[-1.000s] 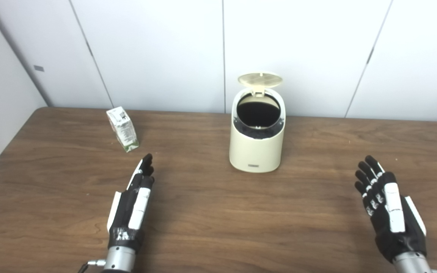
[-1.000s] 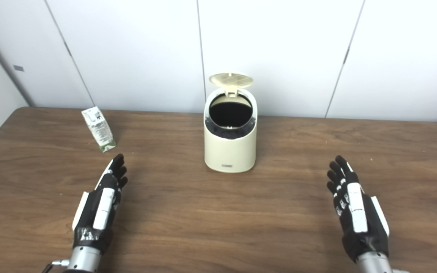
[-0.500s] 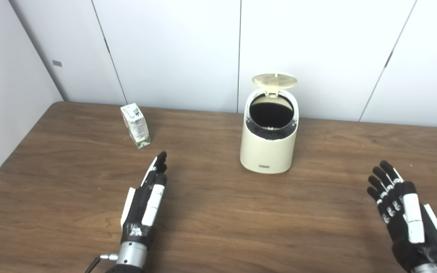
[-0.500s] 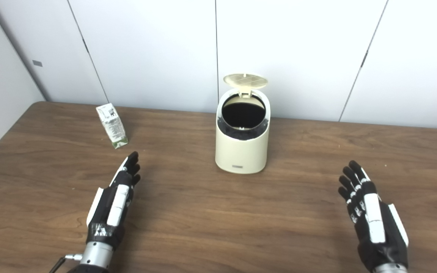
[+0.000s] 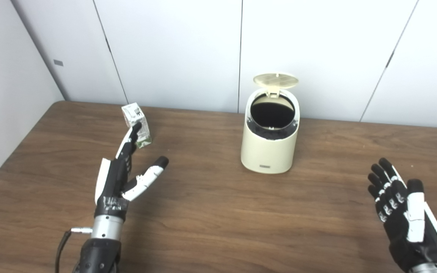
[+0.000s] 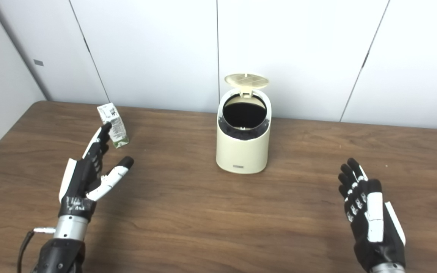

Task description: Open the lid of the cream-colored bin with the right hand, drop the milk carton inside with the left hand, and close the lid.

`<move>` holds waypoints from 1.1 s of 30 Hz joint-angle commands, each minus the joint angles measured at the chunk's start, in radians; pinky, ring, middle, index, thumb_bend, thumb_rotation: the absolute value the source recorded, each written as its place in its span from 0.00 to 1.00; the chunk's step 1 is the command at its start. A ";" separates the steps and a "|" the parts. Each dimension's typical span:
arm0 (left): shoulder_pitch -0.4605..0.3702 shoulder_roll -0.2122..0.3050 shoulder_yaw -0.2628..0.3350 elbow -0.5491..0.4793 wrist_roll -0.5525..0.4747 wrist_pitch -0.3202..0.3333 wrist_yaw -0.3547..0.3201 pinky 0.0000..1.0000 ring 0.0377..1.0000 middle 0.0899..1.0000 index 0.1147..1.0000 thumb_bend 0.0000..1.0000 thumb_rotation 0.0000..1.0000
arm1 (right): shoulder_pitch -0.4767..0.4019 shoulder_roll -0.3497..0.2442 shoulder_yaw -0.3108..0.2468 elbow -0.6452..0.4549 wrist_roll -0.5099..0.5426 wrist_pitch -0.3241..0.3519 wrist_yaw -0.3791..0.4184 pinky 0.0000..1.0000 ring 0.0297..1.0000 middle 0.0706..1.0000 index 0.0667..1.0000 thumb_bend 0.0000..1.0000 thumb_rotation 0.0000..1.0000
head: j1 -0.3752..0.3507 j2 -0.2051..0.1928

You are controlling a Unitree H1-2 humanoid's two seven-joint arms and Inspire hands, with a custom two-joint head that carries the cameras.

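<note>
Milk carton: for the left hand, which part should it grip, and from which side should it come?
Probably the carton's middle, across its two broad side faces, coming from the near side where the open left hand already is. The carton stands upright, alone on the table, clear of the bin, so both sides are free. Thumb on one face and fingers on the other suits its flat, boxy shape.

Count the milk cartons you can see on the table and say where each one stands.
1. A single milk carton stands upright at the table's far left, left of the open bin, just beyond the left hand. The bin's dark inside cannot be checked.
</note>
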 commanded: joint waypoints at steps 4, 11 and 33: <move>-0.104 0.106 0.000 -0.081 0.161 0.158 -0.031 0.98 1.00 1.00 1.00 0.83 0.31 | -0.014 0.005 -0.005 -0.058 0.010 0.018 -0.014 1.00 0.99 0.97 0.98 0.56 1.00 | -0.001 -0.004; -0.236 0.210 0.004 -0.015 0.268 0.266 -0.050 0.95 1.00 1.00 1.00 0.87 0.20 | -0.010 0.013 -0.003 -0.043 0.013 0.017 -0.013 1.00 0.98 0.96 0.99 0.58 1.00 | -0.005 -0.019; -0.489 0.380 -0.123 0.496 0.345 0.213 -0.074 0.88 0.99 0.98 0.96 0.92 0.16 | -0.005 0.016 0.004 -0.046 0.030 0.015 -0.010 1.00 0.99 0.97 1.00 0.58 1.00 | -0.011 -0.016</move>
